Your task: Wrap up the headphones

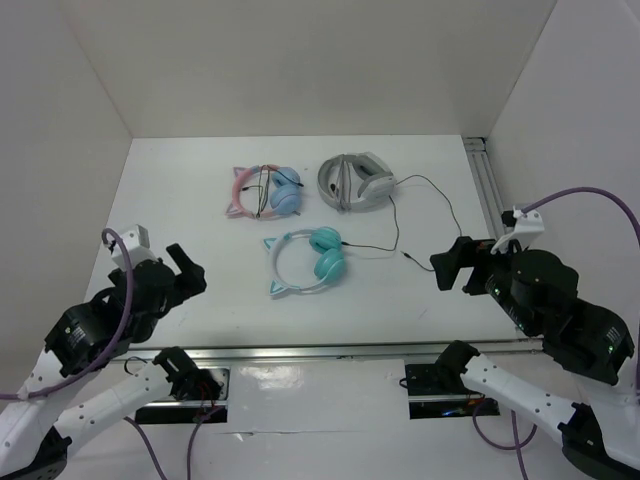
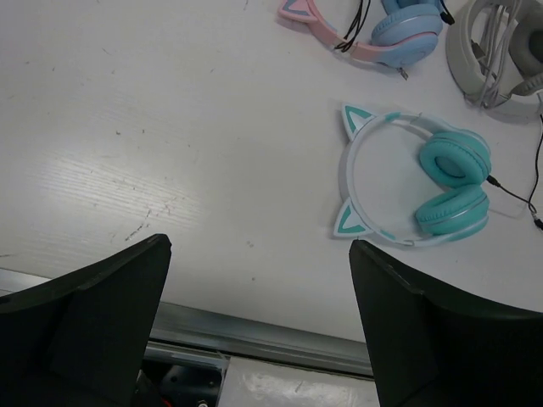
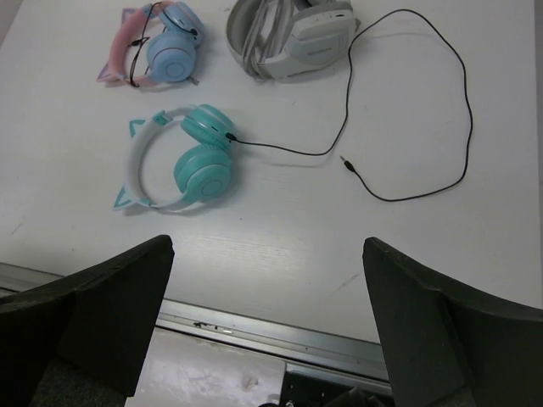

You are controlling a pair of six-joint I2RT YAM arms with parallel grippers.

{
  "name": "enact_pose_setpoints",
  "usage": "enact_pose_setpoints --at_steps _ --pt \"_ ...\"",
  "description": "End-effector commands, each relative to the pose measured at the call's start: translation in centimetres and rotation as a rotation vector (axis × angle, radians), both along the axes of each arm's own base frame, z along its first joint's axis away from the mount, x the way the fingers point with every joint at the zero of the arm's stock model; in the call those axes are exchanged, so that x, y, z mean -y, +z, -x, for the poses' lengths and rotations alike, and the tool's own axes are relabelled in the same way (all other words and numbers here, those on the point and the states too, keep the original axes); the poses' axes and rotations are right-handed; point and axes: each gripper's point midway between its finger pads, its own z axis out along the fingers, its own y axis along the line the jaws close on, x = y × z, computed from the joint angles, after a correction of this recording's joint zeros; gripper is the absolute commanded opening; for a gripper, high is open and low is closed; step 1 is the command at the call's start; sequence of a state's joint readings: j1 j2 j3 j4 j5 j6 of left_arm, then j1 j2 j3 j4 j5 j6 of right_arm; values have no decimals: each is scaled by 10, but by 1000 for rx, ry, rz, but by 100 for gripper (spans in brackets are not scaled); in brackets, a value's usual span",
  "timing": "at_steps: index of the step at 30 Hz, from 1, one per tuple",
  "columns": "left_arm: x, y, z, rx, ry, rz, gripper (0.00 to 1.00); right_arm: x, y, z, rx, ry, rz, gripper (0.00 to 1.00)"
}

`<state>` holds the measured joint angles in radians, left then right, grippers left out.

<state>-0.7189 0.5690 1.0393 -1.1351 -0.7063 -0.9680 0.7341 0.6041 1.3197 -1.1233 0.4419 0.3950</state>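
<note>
The teal headphones (image 1: 325, 265) lie flat mid-table, with the pale headband and its two cat ears (image 1: 278, 262) to the left. The thin black cable (image 1: 372, 247) runs right from an earcup, loops back toward the rear and ends in a free plug (image 1: 408, 256). They also show in the left wrist view (image 2: 454, 161) and the right wrist view (image 3: 204, 170), where the cable (image 3: 470, 119) makes a wide loop. My left gripper (image 1: 190, 270) (image 2: 259, 246) is open and empty at the near left. My right gripper (image 1: 452, 262) (image 3: 267, 244) is open and empty, right of the plug.
Pink-and-blue cat-ear headphones (image 1: 265, 190) and grey-and-white headphones (image 1: 357, 180) lie behind the teal pair. A metal rail (image 1: 330, 350) runs along the table's near edge and another (image 1: 485, 180) along the right side. White walls enclose the table.
</note>
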Motion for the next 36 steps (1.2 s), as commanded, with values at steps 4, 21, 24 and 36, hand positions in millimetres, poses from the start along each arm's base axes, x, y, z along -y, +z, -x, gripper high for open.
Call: enact_pose_setpoints --at_steps 4,21,24,36 --pt "10 4 -2 44 -76 16 100 12 12 5 74 -31 -41 100" --pt "146 -78 -90 -280 -271 -59 100 -43 -14 6 34 215 -110 100" --pt "152 -119 -118 -353 -243 -46 100 -43 -17 8 24 227 -98 100" --pt "147 -224 -142 -544 -182 -142 94 -46 -16 27 30 320 -101 100"
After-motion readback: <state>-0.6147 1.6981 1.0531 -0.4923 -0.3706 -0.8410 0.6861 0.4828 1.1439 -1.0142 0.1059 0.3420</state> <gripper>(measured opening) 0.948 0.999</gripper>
